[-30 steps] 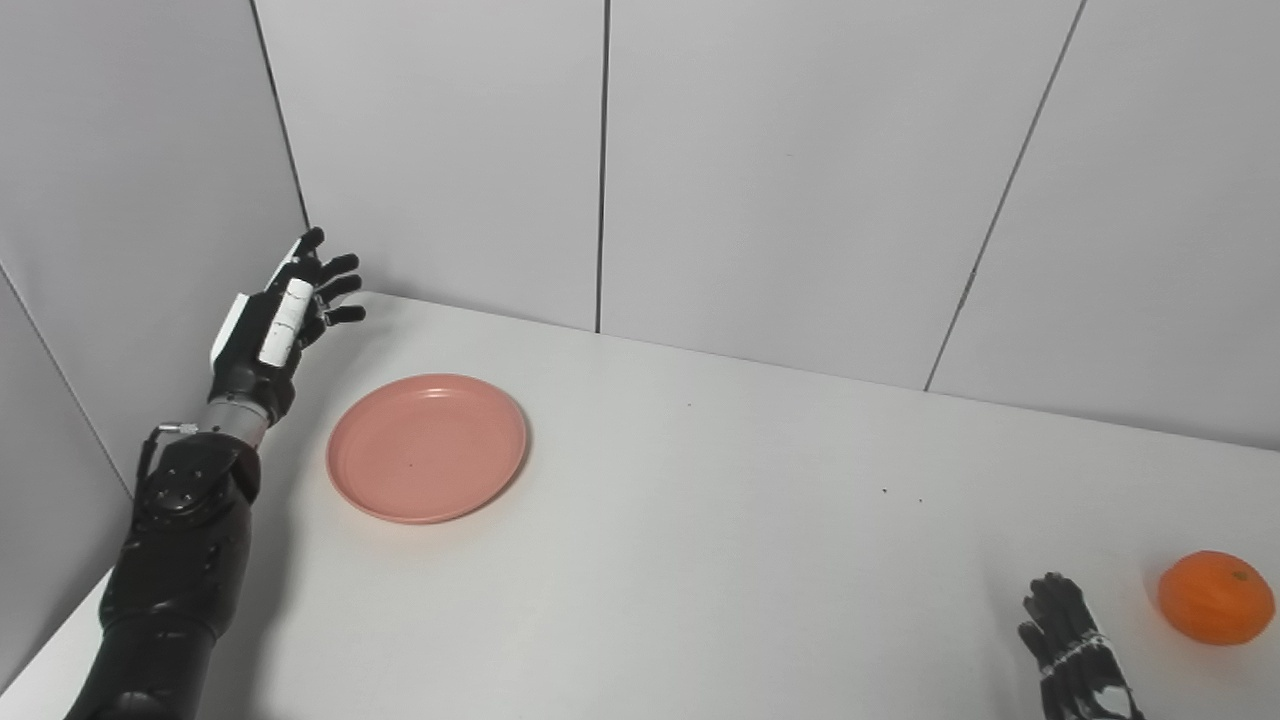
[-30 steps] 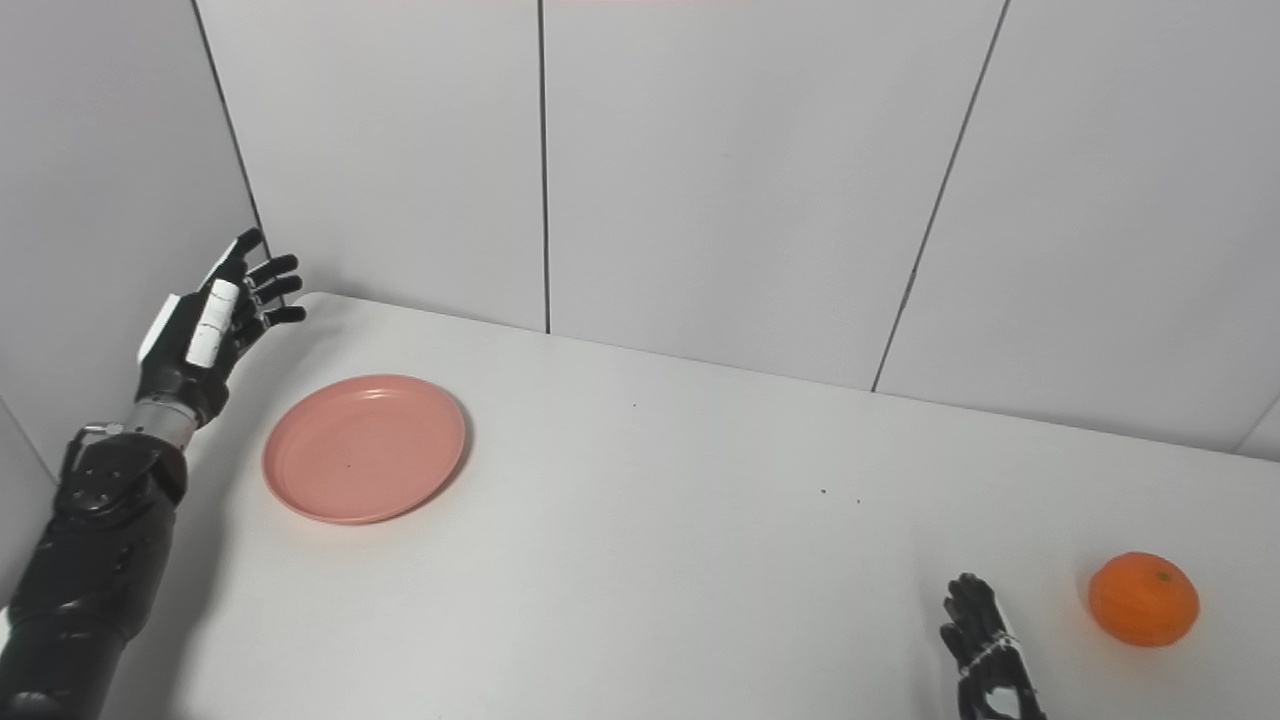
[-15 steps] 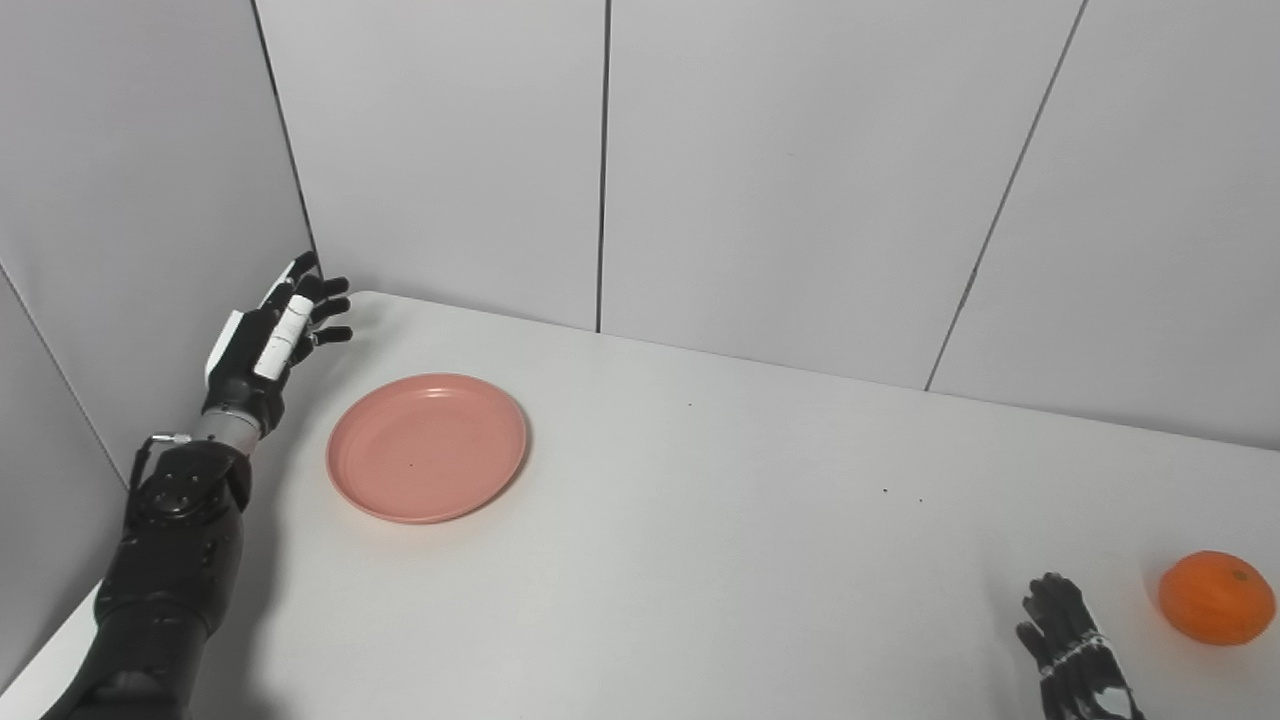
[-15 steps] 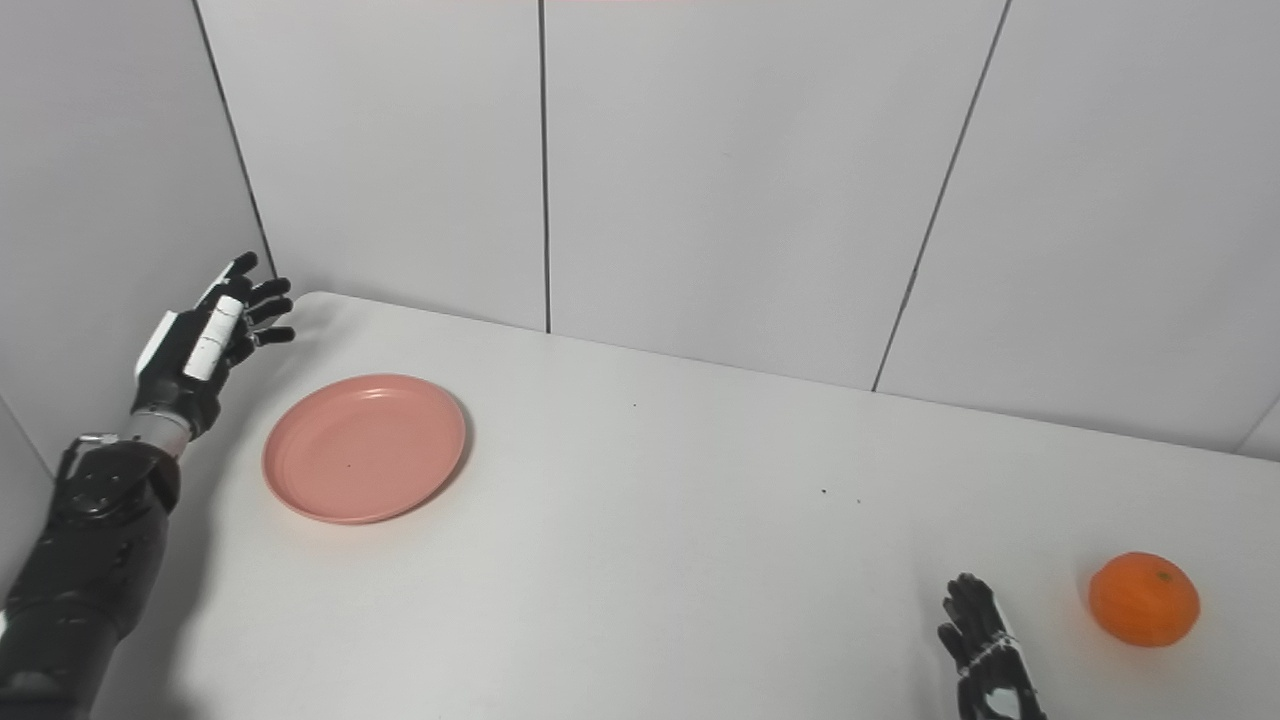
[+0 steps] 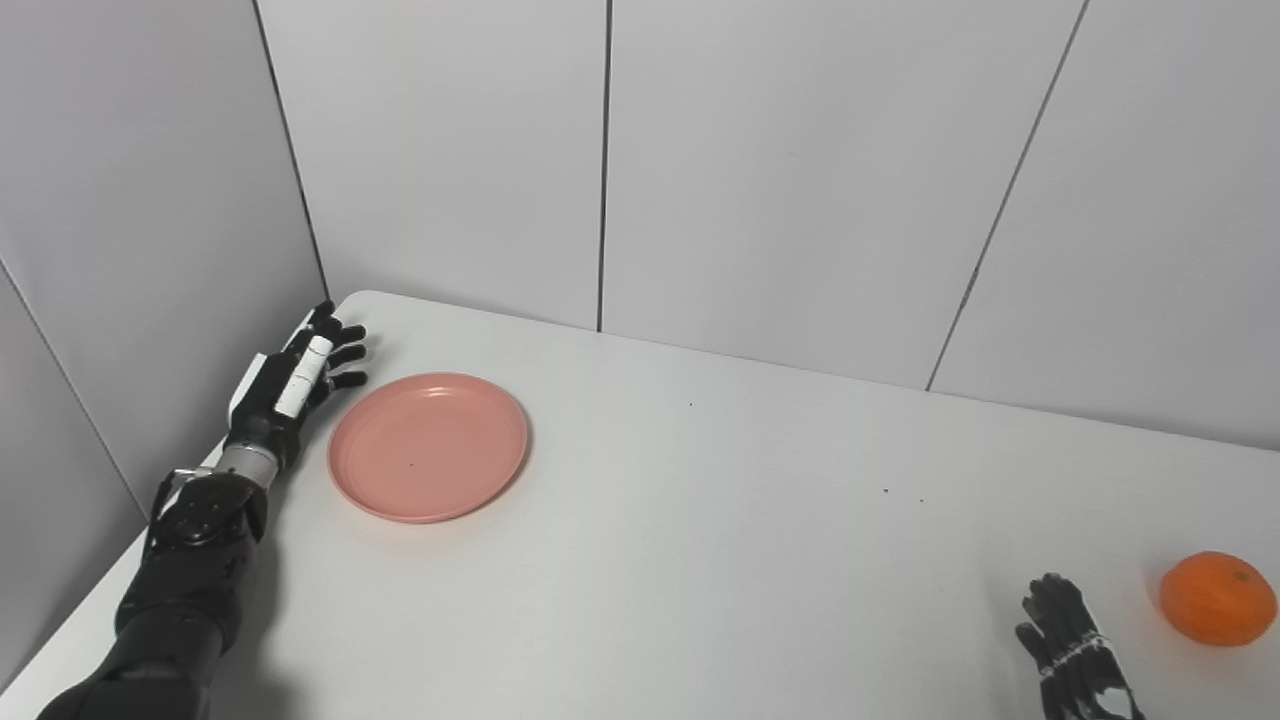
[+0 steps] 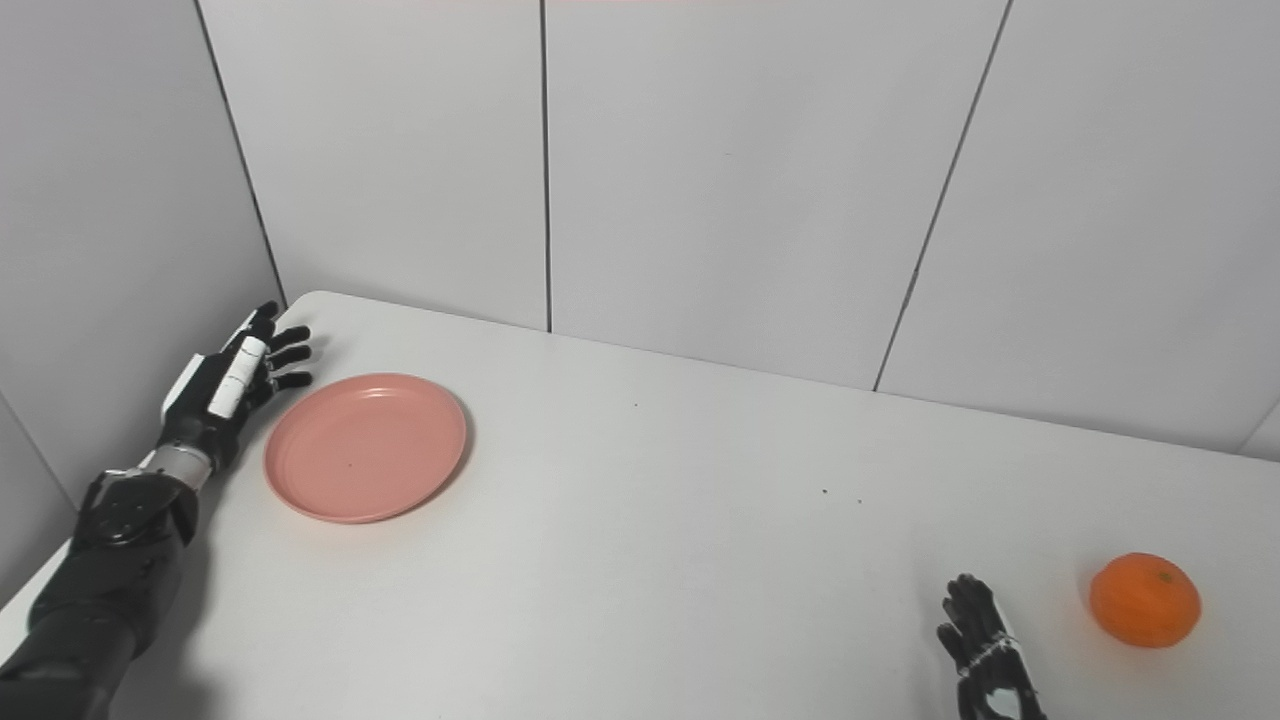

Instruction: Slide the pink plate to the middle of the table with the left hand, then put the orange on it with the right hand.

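Right hand (image 5: 1072, 660) cut by bottom edge — palm hidden (pose unclear).

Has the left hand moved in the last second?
Yes. The left hand came down from in front of the wall to table level, beside the pink plate, which stayed put.

I saw a smooth, matt pink plate (image 5: 428, 447), plastic-looking; the orange (image 5: 1217, 598) looked dimpled on the matt white table (image 5: 700, 560).

No readable text, labels, brands, numbers or signs anywhere: plate, orange, counter, wall panels and robot hands all unmarked.
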Tool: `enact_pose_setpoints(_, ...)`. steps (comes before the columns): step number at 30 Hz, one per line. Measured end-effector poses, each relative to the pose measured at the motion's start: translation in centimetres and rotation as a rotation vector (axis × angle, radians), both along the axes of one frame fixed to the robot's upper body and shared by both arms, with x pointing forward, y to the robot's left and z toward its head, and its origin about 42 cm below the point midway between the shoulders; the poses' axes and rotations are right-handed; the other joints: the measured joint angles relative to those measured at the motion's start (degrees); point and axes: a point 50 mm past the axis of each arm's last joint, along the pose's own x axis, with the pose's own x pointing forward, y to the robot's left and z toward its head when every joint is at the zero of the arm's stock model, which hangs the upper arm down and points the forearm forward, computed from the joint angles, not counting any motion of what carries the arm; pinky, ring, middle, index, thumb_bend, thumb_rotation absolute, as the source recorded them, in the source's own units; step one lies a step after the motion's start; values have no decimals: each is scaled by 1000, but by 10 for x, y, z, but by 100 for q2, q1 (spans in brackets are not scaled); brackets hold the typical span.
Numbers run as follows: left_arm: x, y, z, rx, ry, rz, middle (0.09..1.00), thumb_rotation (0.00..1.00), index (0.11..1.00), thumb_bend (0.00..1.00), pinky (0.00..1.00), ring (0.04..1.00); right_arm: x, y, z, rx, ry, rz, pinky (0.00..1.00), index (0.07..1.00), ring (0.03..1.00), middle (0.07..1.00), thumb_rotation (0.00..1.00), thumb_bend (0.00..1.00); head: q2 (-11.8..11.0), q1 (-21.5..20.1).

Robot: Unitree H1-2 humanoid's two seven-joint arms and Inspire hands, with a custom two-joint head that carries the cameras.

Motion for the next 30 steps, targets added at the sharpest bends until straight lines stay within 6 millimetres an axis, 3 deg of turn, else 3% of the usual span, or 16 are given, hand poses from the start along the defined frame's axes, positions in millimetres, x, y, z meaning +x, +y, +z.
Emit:
enact_pose_setpoints(14,1,-1,-5,-51,-8,-7,882,784,941,947,756,864,-1,0,0,2,-1,1,947,885,942,917,992,820,35,-35)
enact_pose_setpoints(22,2,-25,-5,-57,-8,-49,855,807,942,969,678,826,-3,-1,0,-5,3,-2,938,886,940,916,988,818,44,-44)
enact_pose_setpoints(30,-2,-36,-5,-88,5,-63,857,808,947,930,718,831,-4,-1,0,-2,2,-3,928,881,935,912,973,817,88,-79)
